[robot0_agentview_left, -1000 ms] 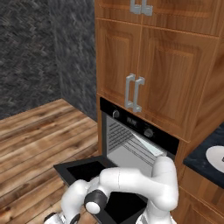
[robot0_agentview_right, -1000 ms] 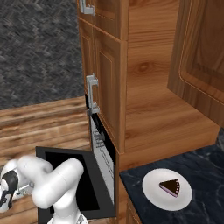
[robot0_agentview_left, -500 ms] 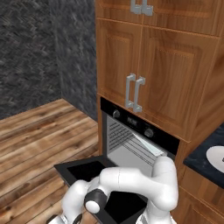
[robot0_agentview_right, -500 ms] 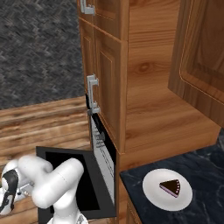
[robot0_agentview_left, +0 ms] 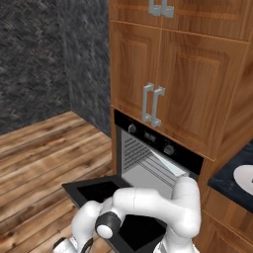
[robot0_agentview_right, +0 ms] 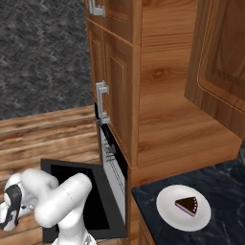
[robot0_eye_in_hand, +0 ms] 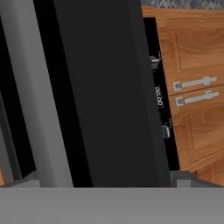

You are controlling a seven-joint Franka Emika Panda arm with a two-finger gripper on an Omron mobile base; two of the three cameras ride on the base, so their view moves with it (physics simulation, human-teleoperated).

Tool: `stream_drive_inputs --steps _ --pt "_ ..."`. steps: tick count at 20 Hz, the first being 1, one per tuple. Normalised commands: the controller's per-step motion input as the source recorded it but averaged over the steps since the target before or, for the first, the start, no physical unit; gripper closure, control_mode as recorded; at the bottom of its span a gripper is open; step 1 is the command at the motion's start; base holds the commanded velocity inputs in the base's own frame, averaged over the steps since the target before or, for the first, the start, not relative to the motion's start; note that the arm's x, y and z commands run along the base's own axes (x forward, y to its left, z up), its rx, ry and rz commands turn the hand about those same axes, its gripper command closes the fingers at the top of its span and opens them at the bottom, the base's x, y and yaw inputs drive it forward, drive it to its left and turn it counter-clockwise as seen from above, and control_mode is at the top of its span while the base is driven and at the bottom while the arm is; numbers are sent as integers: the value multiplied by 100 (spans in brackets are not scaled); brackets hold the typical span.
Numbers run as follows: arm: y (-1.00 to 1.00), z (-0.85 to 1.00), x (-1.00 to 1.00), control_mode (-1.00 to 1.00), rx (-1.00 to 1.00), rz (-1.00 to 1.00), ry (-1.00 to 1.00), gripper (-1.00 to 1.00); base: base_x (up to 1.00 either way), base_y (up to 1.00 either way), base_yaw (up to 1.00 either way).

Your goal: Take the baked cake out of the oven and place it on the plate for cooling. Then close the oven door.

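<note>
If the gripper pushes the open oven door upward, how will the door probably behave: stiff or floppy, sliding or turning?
The oven door looks like a flat, rigid black panel, so it would probably stay stiff. It lies open and joined to the oven at its inner edge, so it should likely swing up rather than slide. Its glossy face may be slippery; the grey handle seems safer.

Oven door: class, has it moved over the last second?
Yes. In the left base view the oven door hangs open below the oven, its outer edge now slightly higher against the cabinet handles.

Even soft rendered light, faint shadows, slightly blurry textures
</note>
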Motion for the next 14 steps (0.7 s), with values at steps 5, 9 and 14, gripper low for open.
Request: stream_drive_inputs --steps 5,9,14 --pt "-28 37 44 -100 -21 -16 -17 -100 0 0 0" --pt "-39 44 42 -100 -21 -18 -17 -100 0 0 0" --pt "-47 53 42 -100 -19 -18 -14 -100 0 0 0"
